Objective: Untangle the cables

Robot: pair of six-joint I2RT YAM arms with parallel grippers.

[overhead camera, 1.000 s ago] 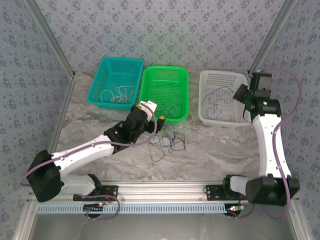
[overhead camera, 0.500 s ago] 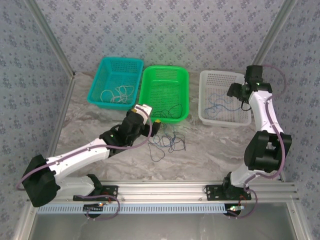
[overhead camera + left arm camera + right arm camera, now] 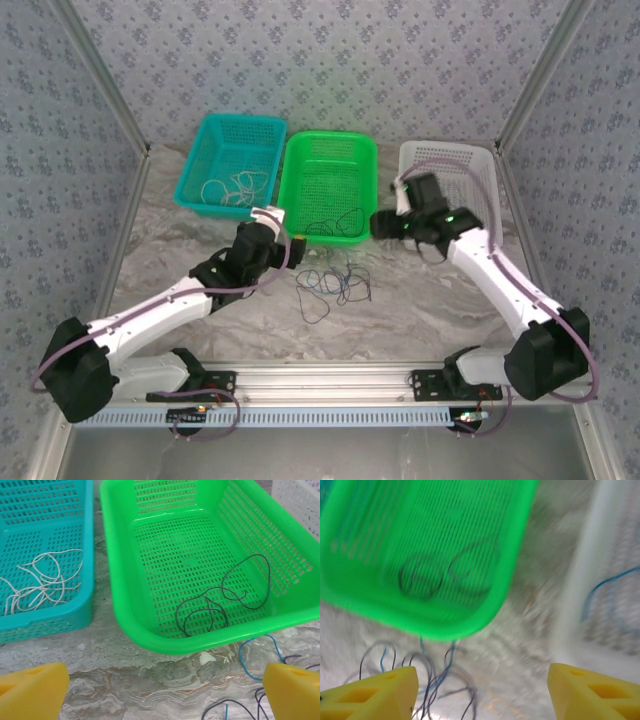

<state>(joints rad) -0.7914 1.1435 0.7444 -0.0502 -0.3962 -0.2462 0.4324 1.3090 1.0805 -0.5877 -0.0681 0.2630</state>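
The left arm [image 3: 160,305] stretches low and forward from its base, slanting in toward the middle. The left gripper [image 3: 290,240] is spread wide, its yellow fingertips [image 3: 35,690] far apart with nothing between them. The right arm [image 3: 500,275] leans inward, and the right gripper [image 3: 385,225] points left, jaws parted and empty.

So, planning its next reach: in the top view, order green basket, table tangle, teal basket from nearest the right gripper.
From the right gripper:
1. the green basket, just beside it on the left.
2. the cable tangle, on the table in front of that basket.
3. the teal basket, far left.
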